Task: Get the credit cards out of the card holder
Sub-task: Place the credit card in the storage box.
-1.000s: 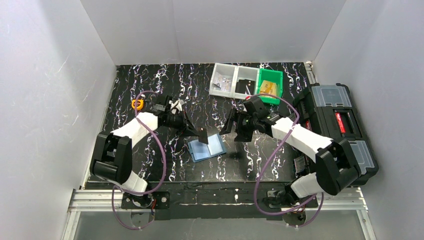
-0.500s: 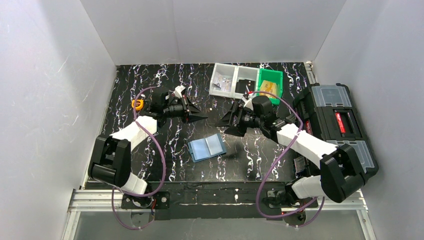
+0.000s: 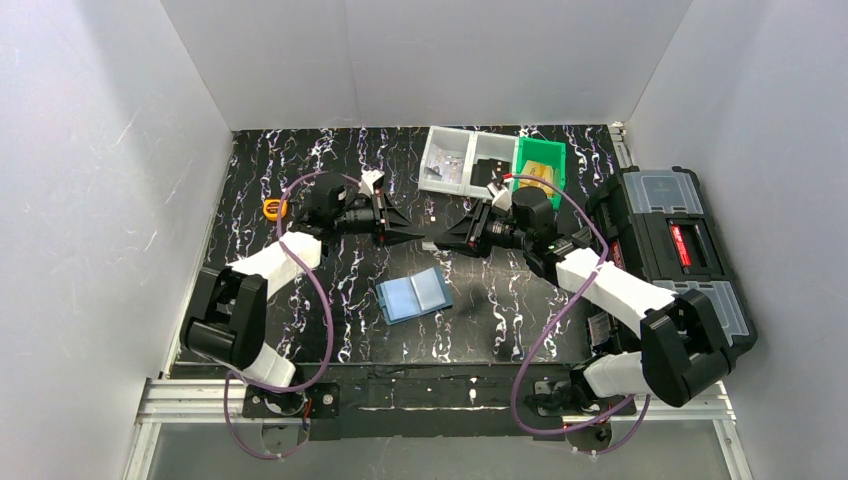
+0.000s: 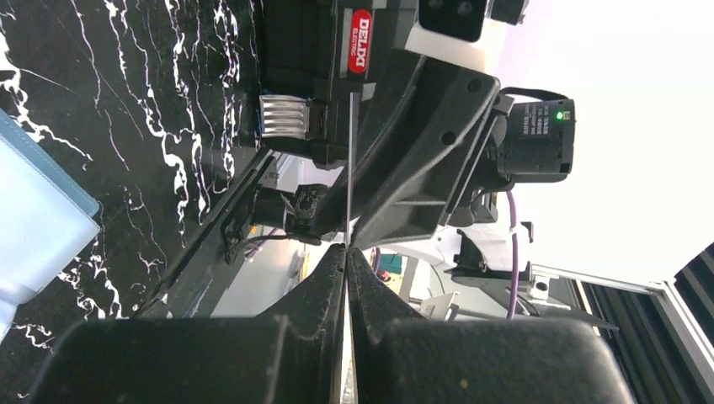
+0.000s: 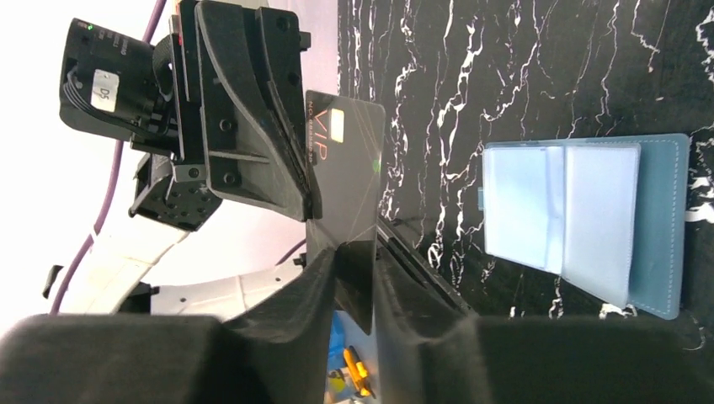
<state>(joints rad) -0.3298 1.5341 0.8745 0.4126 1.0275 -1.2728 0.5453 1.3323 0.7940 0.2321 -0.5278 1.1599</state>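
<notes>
The card holder (image 3: 414, 295) lies open on the black marbled table, its pale inside facing up; it also shows in the right wrist view (image 5: 581, 223) and at the left edge of the left wrist view (image 4: 34, 227). Above and behind it, my two grippers meet tip to tip in the air. My left gripper (image 3: 418, 236) (image 4: 346, 249) is shut on a dark credit card (image 5: 345, 168) marked VIP, which appears edge-on as a thin line (image 4: 349, 168). My right gripper (image 3: 441, 243) (image 5: 355, 252) is closing its fingers around the card's other end, and the card does not yet fill the gap between them.
A clear divided bin (image 3: 467, 160) and a green bin (image 3: 540, 170) stand at the back. A black toolbox (image 3: 670, 240) sits at the right. A small orange object (image 3: 275, 208) lies at the far left of the table.
My left gripper lifted off the card holder and swung right with the card. My right gripper turned toward it and narrowed its wide jaws around the card.
</notes>
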